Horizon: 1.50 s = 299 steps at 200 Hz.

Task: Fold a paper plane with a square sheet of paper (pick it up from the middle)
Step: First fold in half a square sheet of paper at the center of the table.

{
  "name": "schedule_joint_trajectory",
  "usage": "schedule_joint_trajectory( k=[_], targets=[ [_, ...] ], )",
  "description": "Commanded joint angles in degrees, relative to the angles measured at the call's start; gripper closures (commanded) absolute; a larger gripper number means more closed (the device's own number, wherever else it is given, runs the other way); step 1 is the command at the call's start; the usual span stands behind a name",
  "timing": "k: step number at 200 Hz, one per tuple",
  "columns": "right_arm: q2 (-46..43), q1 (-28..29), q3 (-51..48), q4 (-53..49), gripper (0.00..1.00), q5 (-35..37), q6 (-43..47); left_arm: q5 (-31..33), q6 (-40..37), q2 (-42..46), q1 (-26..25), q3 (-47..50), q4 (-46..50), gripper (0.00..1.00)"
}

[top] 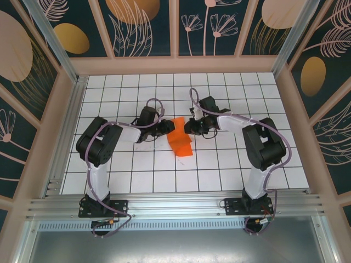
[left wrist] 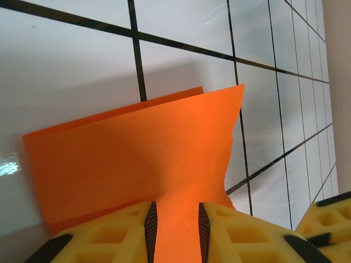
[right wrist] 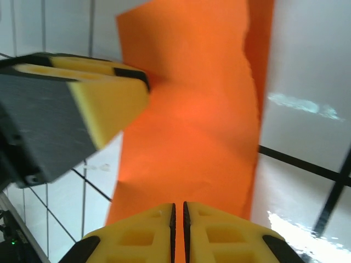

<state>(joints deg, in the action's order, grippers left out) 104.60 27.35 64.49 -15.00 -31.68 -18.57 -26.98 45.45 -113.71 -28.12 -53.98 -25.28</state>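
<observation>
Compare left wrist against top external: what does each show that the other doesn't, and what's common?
Left wrist: a close-up of the orange sheet, two layers offset at its top edge, with orange filling the gap between the left gripper's fingers. Top external: the left arm and right arm whole, down to their bases, and the patterned walls. Shared: the sheet and the white grid table.

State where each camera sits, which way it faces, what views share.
Top external: above, behind the bases, looking down on the white gridded table; both arms show.
Left wrist: on that arm, facing past the yellow left end effector at the folded orange paper sheet.
Right wrist: likewise, past the right end effector.
Shared: the sheet.
</observation>
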Motion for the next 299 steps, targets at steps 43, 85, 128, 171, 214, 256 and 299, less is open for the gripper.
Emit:
schedule_joint_trajectory(
  k=[43, 85, 128, 171, 214, 256, 299],
  targets=[
    [2.0, 7.0, 3.2, -1.7, 0.88, -1.1, -5.0, -0.8, 1.1, 0.9, 0.5, 0.1, 4.8, 0.73],
    [4.4, 10.1, 1.3, 0.6, 0.91, -2.5, -6.7, 1.0, 4.4, -0.7, 0.6, 1.2, 3.8, 0.81],
    [7.8, 12.1, 0.5, 1.1, 0.90, -4.3, -6.7, 1.5, 5.0, -1.0, 0.7, 2.3, 3.2, 0.82],
    [7.7, 12.4, -3.8, 1.4, 0.87, -6.4, -6.8, 1.8, 5.9, -1.2, 1.3, 3.7, 2.2, 0.82],
    [2.9, 12.6, -8.7, -0.8, 0.87, -7.4, -4.7, 1.7, 6.0, -1.3, 1.9, 4.0, 1.7, 0.82],
    [-0.4, 12.0, -6.6, 8.1, 0.86, -4.7, -11.1, 1.2, 7.4, -2.1, 1.9, 4.5, 0.8, 0.82],
    [5.1, 13.6, -2.1, 11.9, 0.86, -1.9, -15.3, 1.4, 9.3, -3.0, 1.9, 4.5, 0.5, 0.83]
  ],
)
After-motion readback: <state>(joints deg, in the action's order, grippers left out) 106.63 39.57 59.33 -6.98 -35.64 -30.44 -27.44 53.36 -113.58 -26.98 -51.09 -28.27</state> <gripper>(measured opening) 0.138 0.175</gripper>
